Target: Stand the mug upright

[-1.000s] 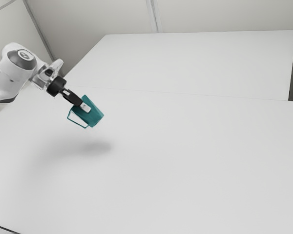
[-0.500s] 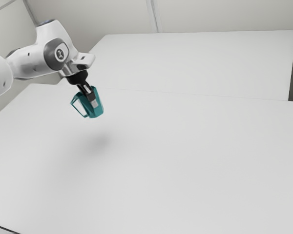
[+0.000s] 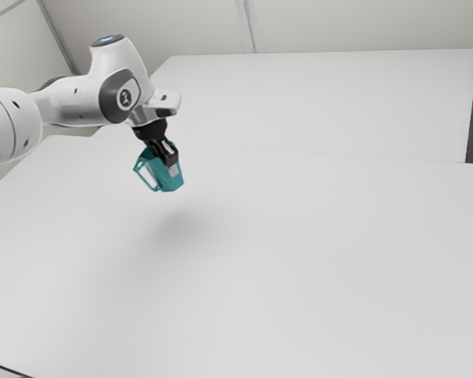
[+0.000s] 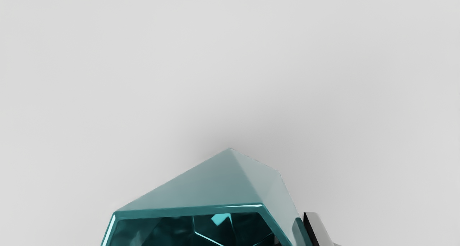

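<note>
"What is the hand [image 3: 172,168] doing?"

"Holding the mug [image 3: 169,181] by its wall, well off the tabletop [image 3: 315,268]. One finger [image 4: 317,227] lies along the outside."

"And which way does the mug lie from it?"

"Straight out past the fingertips. Its long axis runs nearly with the hand's own reach: the rim [image 4: 187,211] faces back toward the wrist, the base points away and down."

"So it's upright?"

"Not quite — the base leans a little toward the exterior view's right, and the handle [image 3: 144,180] sticks out toward that view's left."

"What would the next move hang on, then?"

"That axis, I'd say. Bring the hand to point plumb down and the mug should come level with it; then it wants lowering until the base sits flat. The shadow [image 3: 181,228] is below, apart from it."

"Any risk?"

"Letting go while it leans — it could tip on a base edge."
</note>
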{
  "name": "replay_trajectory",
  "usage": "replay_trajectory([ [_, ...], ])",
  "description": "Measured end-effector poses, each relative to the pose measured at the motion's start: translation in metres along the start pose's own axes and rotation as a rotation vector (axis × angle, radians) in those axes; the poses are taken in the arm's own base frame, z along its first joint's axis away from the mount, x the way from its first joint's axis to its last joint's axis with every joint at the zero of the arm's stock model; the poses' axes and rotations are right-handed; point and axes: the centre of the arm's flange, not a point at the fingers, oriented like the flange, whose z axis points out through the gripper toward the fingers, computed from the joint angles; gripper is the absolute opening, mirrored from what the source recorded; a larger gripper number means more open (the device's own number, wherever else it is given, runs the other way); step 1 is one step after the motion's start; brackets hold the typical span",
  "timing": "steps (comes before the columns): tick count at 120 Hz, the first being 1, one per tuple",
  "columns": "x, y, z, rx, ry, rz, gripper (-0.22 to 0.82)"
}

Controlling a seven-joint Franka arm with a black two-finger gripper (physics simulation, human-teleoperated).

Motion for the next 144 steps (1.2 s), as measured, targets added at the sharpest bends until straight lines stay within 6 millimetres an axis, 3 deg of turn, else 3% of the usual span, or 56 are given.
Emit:
replay_trajectory([
  [22, -0.006, 0.022, 0.009, -0.019, -0.020, -0.043, -0.17],
  [43, -0.002, 0.029, 0.025, -0.040, -0.035, -0.089, -0.18],
  [107, 0.012, 0.034, 0.082, -0.064, -0.070, -0.178, -0.18],
  [144, 0.013, 0.030, 0.101, -0.066, -0.085, -0.212, -0.18],
])
